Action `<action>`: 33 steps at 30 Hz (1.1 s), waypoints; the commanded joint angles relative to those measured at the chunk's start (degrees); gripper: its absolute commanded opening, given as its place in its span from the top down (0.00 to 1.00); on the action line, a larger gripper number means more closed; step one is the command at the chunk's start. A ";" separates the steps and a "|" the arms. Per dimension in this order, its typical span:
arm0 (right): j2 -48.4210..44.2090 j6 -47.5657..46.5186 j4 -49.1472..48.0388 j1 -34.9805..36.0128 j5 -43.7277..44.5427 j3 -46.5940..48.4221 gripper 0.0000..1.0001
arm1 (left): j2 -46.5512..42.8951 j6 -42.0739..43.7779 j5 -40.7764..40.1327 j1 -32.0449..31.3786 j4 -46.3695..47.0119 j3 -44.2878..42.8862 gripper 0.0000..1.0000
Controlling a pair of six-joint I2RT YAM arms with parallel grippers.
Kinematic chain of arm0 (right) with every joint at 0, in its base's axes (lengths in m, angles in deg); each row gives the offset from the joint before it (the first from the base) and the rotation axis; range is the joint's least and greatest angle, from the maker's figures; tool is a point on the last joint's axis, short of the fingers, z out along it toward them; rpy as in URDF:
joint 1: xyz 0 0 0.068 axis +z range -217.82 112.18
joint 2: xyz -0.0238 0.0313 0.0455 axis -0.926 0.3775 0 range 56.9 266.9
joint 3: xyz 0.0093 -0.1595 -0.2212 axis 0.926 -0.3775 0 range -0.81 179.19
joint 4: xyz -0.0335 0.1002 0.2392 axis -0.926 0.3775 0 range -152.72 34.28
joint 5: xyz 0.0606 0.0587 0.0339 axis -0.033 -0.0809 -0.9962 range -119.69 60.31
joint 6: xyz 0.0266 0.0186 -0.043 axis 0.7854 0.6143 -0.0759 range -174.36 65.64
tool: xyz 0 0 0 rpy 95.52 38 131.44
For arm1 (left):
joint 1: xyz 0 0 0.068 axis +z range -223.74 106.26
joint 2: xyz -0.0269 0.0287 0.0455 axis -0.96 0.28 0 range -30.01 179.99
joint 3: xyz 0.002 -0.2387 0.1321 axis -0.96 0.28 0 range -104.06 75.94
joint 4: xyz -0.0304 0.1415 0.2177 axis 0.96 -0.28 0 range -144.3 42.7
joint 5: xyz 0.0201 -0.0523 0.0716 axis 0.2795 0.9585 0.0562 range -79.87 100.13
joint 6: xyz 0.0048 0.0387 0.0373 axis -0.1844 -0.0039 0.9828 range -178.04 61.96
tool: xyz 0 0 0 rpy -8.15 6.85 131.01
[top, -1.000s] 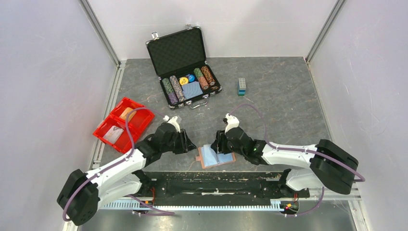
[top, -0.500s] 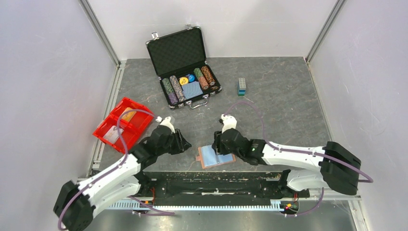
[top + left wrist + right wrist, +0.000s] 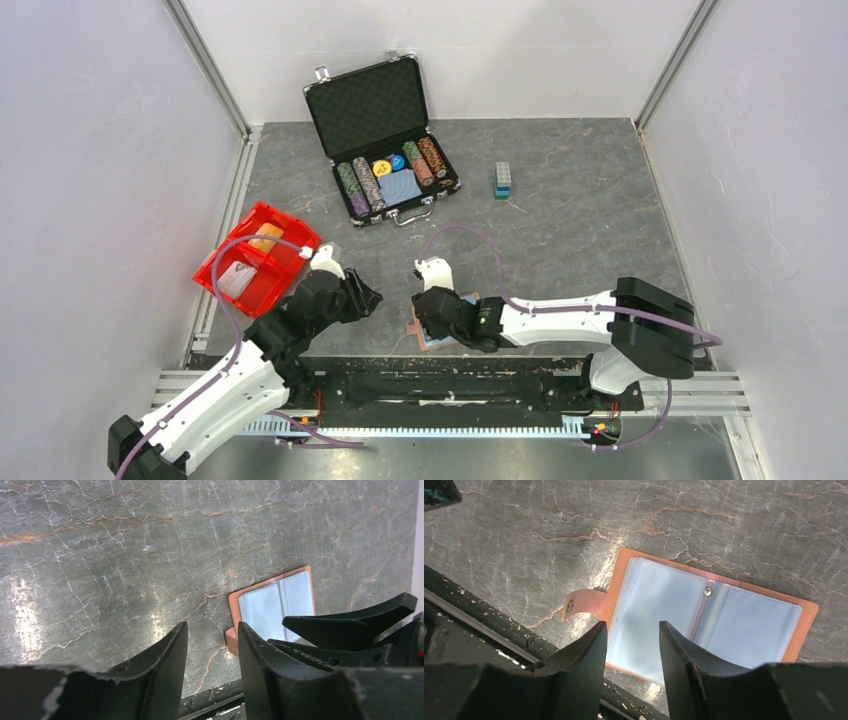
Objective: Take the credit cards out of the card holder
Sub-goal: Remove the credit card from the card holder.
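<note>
The brown card holder (image 3: 711, 611) lies open on the table near the front edge, its light-blue sleeves up and its tab (image 3: 578, 604) to the left. In the top view the holder (image 3: 470, 299) is mostly hidden under my right gripper (image 3: 432, 312). My right gripper (image 3: 631, 628) is open and empty, low over the holder's tab-side page. My left gripper (image 3: 210, 630) is open and empty, left of the holder (image 3: 276, 605), apart from it. An orange-yellow card (image 3: 265, 238) and a pale card (image 3: 236, 279) lie in the red bin (image 3: 290, 232). I cannot tell whether the sleeves hold cards.
An open black poker-chip case (image 3: 385, 140) stands at the back. A small blue-green block (image 3: 503, 180) stands at the back right. The black rail of the table's front edge (image 3: 484, 630) runs just below the holder.
My right gripper has moved left across the holder toward its tab end. My left gripper has drawn back to the left, away from the holder.
</note>
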 commanded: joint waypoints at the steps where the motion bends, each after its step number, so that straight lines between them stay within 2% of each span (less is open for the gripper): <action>1: 3.40 -1.16 0.55 0.49 2.40 3.49 0.51 | 0.20 -1.47 -1.09 -0.13 -0.28 -1.07 0.51; 4: 5.61 -1.55 1.69 0.67 3.99 4.10 0.46 | 0.30 -1.74 -0.64 -0.15 0.20 -0.53 0.50; 7: 7.74 -1.43 4.20 0.71 7.51 3.97 0.45 | 0.11 -1.69 -0.27 -0.13 0.27 -0.26 0.49; 17: 8.14 -0.83 2.85 0.77 7.02 1.55 0.52 | 1.54 -1.71 0.49 -0.13 2.24 -0.15 0.49; 24: 8.43 -0.11 3.56 1.06 6.60 1.72 0.38 | 1.58 -1.89 0.85 -0.13 2.32 0.19 0.49; 33: 10.11 0.33 4.78 1.40 7.11 1.82 0.39 | 1.46 -1.89 0.94 -0.09 2.41 0.29 0.49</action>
